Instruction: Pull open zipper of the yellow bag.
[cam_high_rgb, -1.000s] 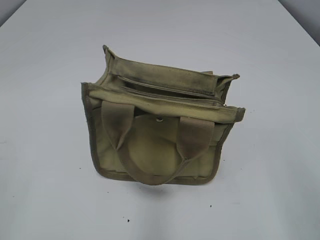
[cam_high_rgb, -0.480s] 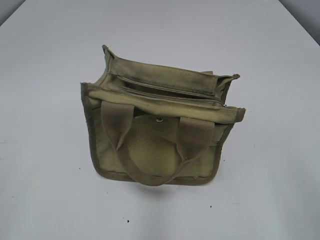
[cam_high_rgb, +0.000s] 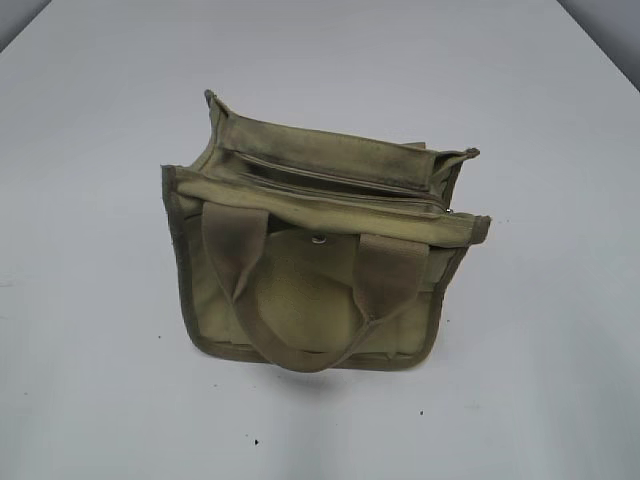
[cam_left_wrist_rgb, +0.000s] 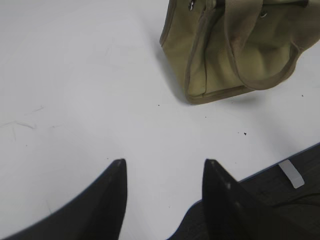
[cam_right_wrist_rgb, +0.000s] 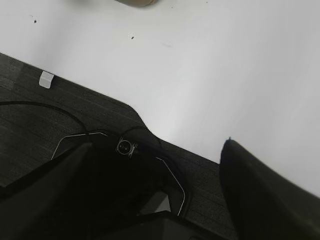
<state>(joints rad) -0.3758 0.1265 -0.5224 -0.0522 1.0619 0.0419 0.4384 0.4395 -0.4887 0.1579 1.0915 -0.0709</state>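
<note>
The yellow bag stands upright in the middle of the white table, its two khaki handles hanging down the near face. The zipper runs along its top between the two flaps, and I can make out a small metal piece at its right end. A silver snap button sits below the rim. Neither arm shows in the exterior view. My left gripper is open over bare table, with the bag well ahead to the upper right. My right gripper is open over the table's near edge, holding nothing.
The table's near edge borders a dark base with a black cable and a white tape tab, and the same tab shows in the left wrist view. A few dark specks dot the table in front of the bag.
</note>
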